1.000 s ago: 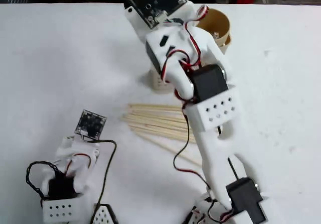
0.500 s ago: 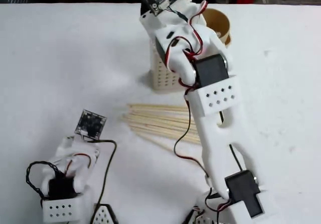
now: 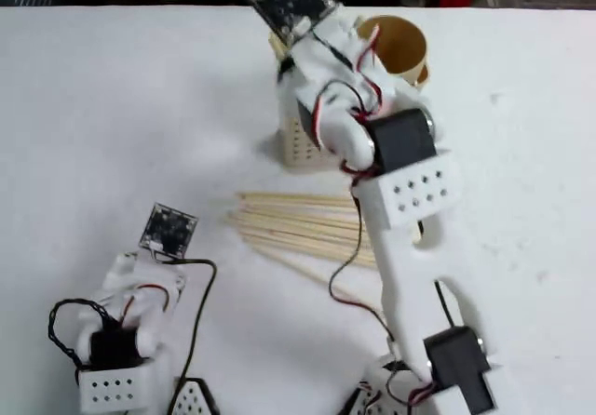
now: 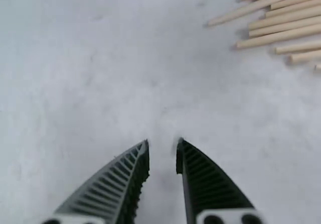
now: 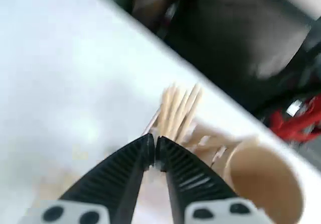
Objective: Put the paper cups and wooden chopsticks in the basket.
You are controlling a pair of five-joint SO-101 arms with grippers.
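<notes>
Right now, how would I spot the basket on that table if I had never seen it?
On the white table, find the loose wooden sticks lying near the middle. Just beyond them, under the stretched-out arm's tip, stands the basket. Unlike the round brown paper cup beside it, it is white with walls full of small holes.

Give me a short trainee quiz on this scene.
1. Which arm is stretched out over the basket? A left, B right, C both.
2. True or false: every chopstick is in the basket.
3. Fill in: the left jaws hang over bare ___.
Key: 1 B. 2 false, a pile of chopsticks lies on the table. 3 table.
</notes>
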